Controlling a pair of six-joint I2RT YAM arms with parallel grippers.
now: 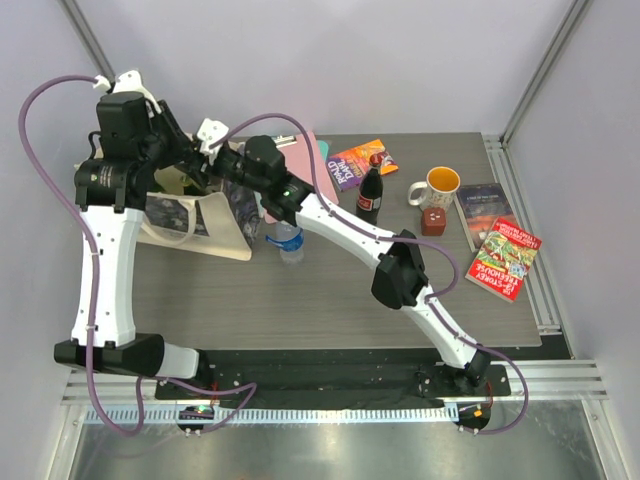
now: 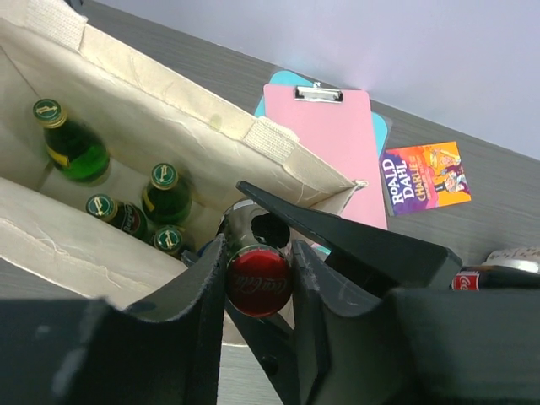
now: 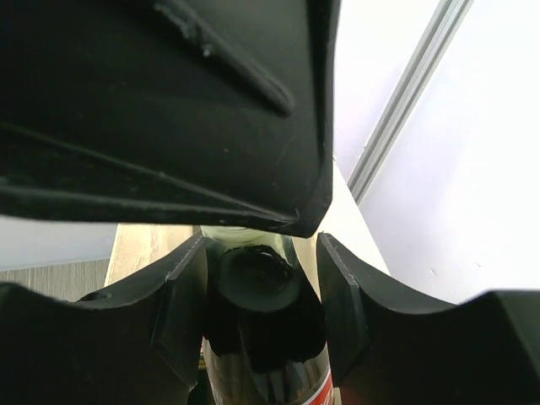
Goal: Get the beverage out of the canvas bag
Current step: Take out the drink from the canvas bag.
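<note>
The beverage, a dark cola bottle with a red cap (image 2: pixel 259 281), hangs over the open mouth of the cream canvas bag (image 2: pixel 169 110). My left gripper (image 2: pixel 258 253) is opening around its neck just under the cap. My right gripper (image 3: pixel 261 253) straddles the bottle's dark body (image 3: pixel 261 346) from the side, and a thin gap shows at its right finger (image 3: pixel 337 295). One right finger (image 2: pixel 354 240) crosses the left wrist view. From above, both grippers meet over the bag (image 1: pixel 200 215). Several green bottles (image 2: pixel 72 143) stand inside the bag.
On the table stand a second cola bottle (image 1: pixel 370 190), a water bottle (image 1: pixel 288 240), an orange-lined mug (image 1: pixel 440 185) and a small red box (image 1: pixel 433 221). A pink clipboard (image 2: pixel 325 143), a Roald Dahl book (image 2: pixel 426 175) and two books (image 1: pixel 505 258) lie flat.
</note>
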